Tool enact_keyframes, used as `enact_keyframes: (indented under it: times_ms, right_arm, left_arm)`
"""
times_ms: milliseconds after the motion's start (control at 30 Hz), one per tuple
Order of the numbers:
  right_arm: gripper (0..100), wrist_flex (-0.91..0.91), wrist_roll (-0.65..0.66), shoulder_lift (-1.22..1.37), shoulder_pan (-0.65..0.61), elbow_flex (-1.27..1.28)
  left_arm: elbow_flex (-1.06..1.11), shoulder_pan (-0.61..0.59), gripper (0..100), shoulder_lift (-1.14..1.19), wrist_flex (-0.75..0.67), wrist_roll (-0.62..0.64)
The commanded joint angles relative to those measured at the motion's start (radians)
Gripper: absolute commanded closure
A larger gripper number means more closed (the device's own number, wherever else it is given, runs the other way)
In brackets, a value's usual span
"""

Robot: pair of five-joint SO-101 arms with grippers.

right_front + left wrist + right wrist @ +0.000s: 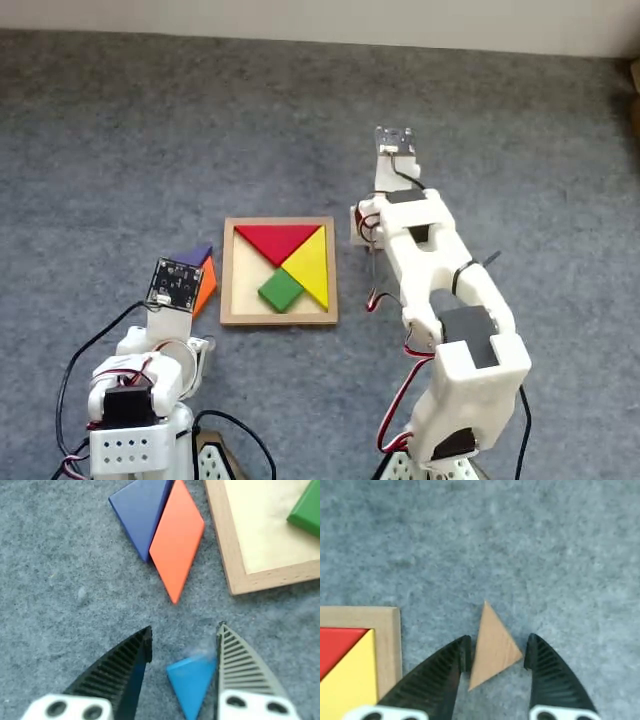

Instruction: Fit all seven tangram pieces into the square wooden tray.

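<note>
The square wooden tray (228, 275) holds a red triangle (275, 240), a yellow triangle (310, 262) and a green square (281, 291). Left of the tray on the carpet lie a dark blue triangle (140, 510) and an orange parallelogram (177, 540), edge to edge. My left gripper (184, 630) hangs open just short of them. A light blue triangle (192, 682) lies between its fingers, against the pale one. My right gripper (497, 644) is beside the tray's far right corner (390, 617). It is closing on a tan triangle (492, 652) that rests on the carpet.
Grey carpet covers the whole table, with bare room beyond the tray and to its far left. The right arm (430, 260) stretches along the tray's right side. Cables (390, 420) trail at both arm bases near the front edge.
</note>
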Motion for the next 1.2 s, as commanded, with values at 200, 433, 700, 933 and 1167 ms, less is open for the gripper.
enact_keyframes:
  times_ms: [200,433,700,933,1167]
  right_arm:
    - [92.8,0.022,0.015,-0.002,-0.004,-0.015]
    - [92.9,0.108,0.084,-0.166,-0.005,-0.008]
    - [92.9,0.128,0.242,-0.407,-0.087,0.101]
    - [92.9,0.125,0.529,-0.570,-0.216,0.269]
    - [92.9,0.125,0.632,-0.590,-0.338,0.340]
  left_arm:
    - [0.019,-0.005,79,-0.042,0.006,0.006]
    - [0.019,-0.005,79,-0.042,0.006,0.006]
    - [0.019,-0.005,79,-0.042,0.006,0.006]
    - [0.019,-0.005,79,-0.042,0.006,0.006]
    - [0.019,-0.005,79,-0.042,0.006,0.006]
